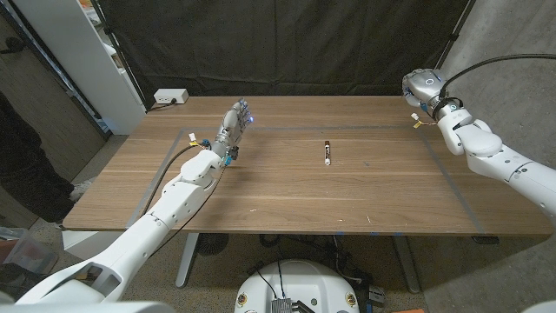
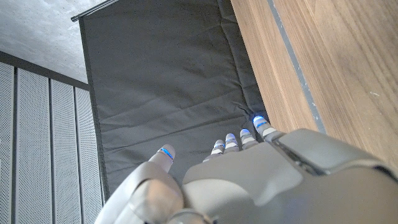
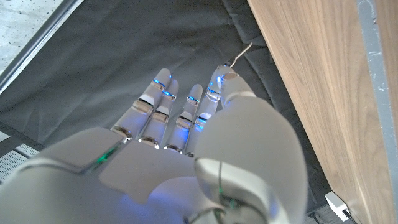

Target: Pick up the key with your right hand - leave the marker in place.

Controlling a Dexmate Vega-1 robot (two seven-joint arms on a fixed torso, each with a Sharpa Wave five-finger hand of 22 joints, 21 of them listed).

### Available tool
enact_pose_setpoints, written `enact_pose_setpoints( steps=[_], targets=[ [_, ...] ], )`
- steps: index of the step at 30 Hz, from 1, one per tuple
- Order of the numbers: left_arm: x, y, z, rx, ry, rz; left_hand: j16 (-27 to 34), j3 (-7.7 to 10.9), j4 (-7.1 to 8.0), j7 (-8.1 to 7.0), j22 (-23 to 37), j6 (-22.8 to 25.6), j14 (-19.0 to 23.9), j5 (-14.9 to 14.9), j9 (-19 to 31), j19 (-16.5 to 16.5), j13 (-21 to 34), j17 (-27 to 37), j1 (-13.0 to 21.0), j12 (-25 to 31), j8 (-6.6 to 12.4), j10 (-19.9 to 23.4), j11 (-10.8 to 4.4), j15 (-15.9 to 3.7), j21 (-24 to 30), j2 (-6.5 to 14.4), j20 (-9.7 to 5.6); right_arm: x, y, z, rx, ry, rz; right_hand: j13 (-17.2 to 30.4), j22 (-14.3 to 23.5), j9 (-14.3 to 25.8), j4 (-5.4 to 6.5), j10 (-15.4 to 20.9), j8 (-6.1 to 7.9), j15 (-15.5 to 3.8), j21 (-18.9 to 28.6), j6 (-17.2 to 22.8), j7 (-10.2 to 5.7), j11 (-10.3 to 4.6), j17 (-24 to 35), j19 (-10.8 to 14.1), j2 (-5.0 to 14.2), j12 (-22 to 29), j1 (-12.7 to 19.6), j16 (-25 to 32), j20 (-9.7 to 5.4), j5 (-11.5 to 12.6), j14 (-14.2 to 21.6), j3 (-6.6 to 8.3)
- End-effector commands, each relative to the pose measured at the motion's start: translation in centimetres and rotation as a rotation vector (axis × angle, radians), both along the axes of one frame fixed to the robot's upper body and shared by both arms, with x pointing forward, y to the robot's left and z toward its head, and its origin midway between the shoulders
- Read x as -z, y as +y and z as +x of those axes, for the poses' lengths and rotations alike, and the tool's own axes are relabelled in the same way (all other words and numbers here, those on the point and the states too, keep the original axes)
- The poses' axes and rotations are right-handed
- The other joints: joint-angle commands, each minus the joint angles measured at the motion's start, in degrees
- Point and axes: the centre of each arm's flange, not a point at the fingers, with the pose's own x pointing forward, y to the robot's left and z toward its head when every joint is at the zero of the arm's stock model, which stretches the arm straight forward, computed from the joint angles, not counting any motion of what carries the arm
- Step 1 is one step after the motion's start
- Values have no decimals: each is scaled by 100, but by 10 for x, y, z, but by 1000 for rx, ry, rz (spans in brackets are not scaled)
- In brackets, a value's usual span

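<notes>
Your right hand sits in the upper right of the head view, over the far right corner of the table. In the right wrist view its fingers are bent inward and close together. A thin pale sliver pokes past the fingertips at upper middle of that view, and it is probably the key. It is most likely pinched, not merely lying beyond the hand. Expect a key to be light, stiff, thin and slick, so it will likely pivot if caught by one corner. Keep it firmly pinched. The marker lies at the centre of the head view, well apart from that hand. Your left hand, left of centre, holds nothing, its fingers extended.
</notes>
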Motion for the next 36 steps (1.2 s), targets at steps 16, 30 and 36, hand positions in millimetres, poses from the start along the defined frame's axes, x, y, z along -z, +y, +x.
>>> enact_pose_setpoints(
  steps=[16, 30, 36],
  targets=[
    [4, 22, 2, 31, 10, 5, 31, -38, -6, 19, 20, -232, -562, 46, 16, -21, 15, 15, -26, 21, 14, -409, 25, 29, -12, 617, -34, -16, 21, -13, 27, -51, 29, 43, 22, -68, 28, 57, 728, -989, 4, 50, -13, 1, -4, 3, 86, -60, 41, -32, -127, 26, 41, -87],
    [4, 29, -1, 43, 4, 15, 31, -43, -7, 18, 19, -225, -561, 51, 16, -17, 15, 14, -24, 22, 16, -407, 20, 32, -12, 620, -45, -21, 26, -19, 48, -81, 37, 61, 21, -114, 31, 91, 752, -998, 4, 33, -15, -18, -16, 5, 99, -69, 63, -50, -168, 37, 71, -130],
    [0, 30, -1, 38, -16, 37, 35, -46, -7, -2, 19, -216, -549, 54, 16, -14, 15, 13, -22, 25, 18, -401, 0, 24, -11, 622, -42, -21, 25, -21, 67, -74, 38, 70, 21, -130, 32, 115, 765, -1000, 5, 34, -20, -15, -17, 7, 104, -67, 72, -55, -179, 39, 79, -149]
  ],
)
